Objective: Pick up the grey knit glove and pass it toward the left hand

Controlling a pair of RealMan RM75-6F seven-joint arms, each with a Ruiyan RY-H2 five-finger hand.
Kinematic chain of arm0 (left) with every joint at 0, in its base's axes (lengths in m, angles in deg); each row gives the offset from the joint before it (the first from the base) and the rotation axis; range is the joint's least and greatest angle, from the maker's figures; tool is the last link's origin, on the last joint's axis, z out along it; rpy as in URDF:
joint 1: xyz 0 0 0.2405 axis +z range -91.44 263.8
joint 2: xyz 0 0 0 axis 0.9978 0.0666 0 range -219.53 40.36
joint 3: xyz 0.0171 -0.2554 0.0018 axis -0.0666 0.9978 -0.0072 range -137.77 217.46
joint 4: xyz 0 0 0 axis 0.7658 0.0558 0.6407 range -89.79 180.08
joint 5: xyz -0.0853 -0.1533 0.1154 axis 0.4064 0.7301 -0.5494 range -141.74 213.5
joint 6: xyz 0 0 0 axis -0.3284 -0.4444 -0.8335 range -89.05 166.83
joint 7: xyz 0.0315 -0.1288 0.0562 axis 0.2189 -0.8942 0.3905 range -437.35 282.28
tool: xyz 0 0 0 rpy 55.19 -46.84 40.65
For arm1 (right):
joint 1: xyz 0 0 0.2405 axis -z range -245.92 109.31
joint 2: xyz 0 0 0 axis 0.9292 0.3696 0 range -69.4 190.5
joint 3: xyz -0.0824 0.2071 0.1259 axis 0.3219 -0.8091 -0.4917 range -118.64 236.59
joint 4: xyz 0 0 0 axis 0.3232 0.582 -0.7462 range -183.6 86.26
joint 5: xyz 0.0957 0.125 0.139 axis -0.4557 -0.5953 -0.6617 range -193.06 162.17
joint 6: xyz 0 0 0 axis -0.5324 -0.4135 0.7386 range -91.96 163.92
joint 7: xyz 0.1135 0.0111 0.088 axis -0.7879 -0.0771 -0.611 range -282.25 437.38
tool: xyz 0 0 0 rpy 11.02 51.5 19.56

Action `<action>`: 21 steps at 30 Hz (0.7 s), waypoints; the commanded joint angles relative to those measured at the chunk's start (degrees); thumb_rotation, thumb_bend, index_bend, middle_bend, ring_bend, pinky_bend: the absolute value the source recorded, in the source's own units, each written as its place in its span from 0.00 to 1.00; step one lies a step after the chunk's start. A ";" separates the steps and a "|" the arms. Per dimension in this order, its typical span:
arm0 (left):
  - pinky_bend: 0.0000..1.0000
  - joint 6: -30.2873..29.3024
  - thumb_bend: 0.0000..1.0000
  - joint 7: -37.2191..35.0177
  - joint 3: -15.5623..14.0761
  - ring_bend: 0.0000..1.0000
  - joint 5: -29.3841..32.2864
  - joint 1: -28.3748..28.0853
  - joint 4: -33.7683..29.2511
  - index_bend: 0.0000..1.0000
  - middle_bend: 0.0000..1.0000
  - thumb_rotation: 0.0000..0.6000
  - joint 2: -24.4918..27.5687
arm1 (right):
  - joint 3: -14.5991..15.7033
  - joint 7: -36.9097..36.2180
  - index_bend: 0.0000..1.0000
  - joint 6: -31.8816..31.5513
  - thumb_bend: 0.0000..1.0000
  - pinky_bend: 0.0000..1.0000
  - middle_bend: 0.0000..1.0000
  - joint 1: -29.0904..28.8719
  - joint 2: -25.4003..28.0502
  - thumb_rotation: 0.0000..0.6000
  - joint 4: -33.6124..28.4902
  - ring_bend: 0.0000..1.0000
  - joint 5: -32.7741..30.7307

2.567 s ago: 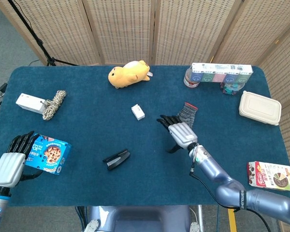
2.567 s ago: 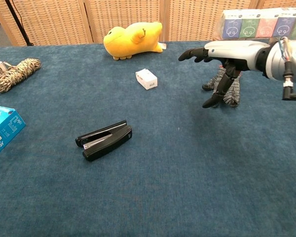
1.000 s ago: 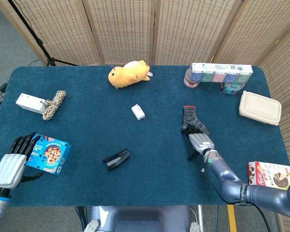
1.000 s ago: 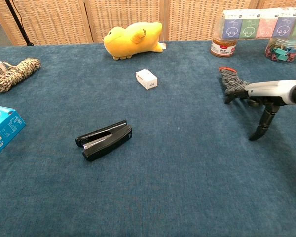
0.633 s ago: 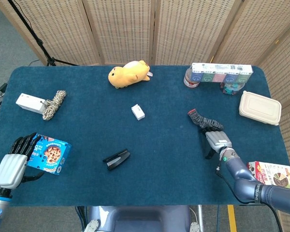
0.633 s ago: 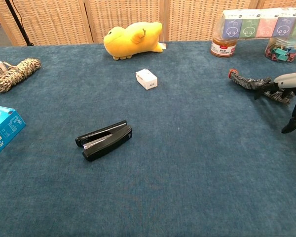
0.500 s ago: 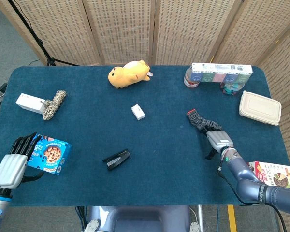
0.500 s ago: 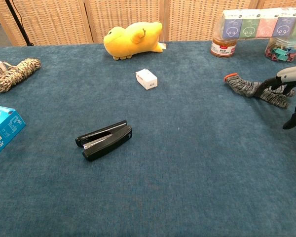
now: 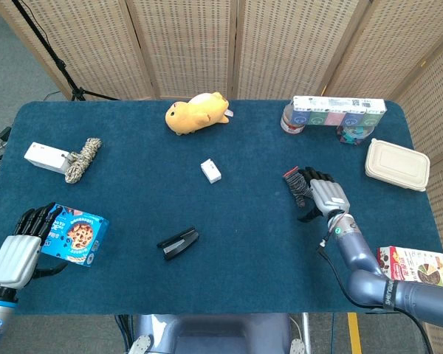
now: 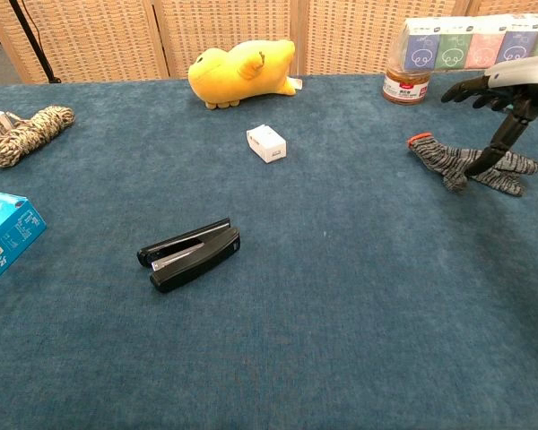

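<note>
The grey knit glove (image 10: 466,163) with a red cuff lies flat on the blue table (image 10: 341,296) at the right. My right hand (image 10: 502,90) hovers just above it, fingers spread, one dark finger (image 10: 495,143) reaching down to the glove's surface; it holds nothing. From the head view this hand (image 9: 323,195) covers most of the glove (image 9: 294,183). My left hand (image 9: 16,252) sits at the table's near left corner, fingers extended beside a blue cookie box (image 9: 75,234), far from the glove.
A black stapler (image 10: 190,253) and a small white box (image 10: 266,142) lie mid-table, a yellow plush (image 10: 242,70) behind them. Rope (image 9: 83,158) is at the left. A tissue pack (image 9: 338,105), a lidded container (image 9: 397,164) and a snack packet (image 9: 413,267) line the right side.
The right hand dragged the glove rightward and turned it, then rose off it and now hangs over it. The left hand has stayed put.
</note>
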 commanded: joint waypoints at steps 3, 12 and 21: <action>0.00 -0.20 0.00 -0.73 0.20 0.00 0.34 0.11 0.06 0.00 0.00 1.00 0.28 | -4.07 2.69 0.00 -3.43 0.00 0.02 0.00 -2.54 -9.86 1.00 8.91 0.00 -7.95; 0.00 -0.01 0.00 -1.55 0.27 0.00 0.34 -0.03 0.09 0.00 0.00 1.00 0.67 | -5.89 4.23 0.00 -7.41 0.00 0.02 0.00 -2.32 -20.36 1.00 22.41 0.00 -5.18; 0.00 0.36 0.00 -1.62 0.23 0.00 0.45 -0.17 0.09 0.00 0.00 1.00 0.73 | -9.22 6.45 0.00 -8.92 0.00 0.04 0.00 0.03 -26.45 1.00 29.79 0.00 -5.65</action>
